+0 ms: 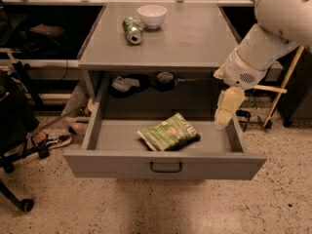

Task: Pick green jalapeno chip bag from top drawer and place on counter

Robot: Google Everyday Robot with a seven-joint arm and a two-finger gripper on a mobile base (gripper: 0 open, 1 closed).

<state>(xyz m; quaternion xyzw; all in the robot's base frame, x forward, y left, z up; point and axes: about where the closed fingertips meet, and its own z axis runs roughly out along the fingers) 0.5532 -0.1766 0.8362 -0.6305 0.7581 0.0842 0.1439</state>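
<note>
The green jalapeno chip bag (168, 132) lies flat in the middle of the open top drawer (165, 165), which is pulled out toward me with its dark handle at the front. My gripper (224, 117) hangs down from the white arm at the right, over the drawer's right end, to the right of the bag and apart from it. The counter (195, 38) is the grey top of the cabinet above the drawer.
A white bowl (151, 16) and a crushed green soda can (132, 30) sit at the back left of the counter. Dark items (125, 84) lie in the recess behind the drawer. A chair base and shoes (48, 139) are on the floor at the left.
</note>
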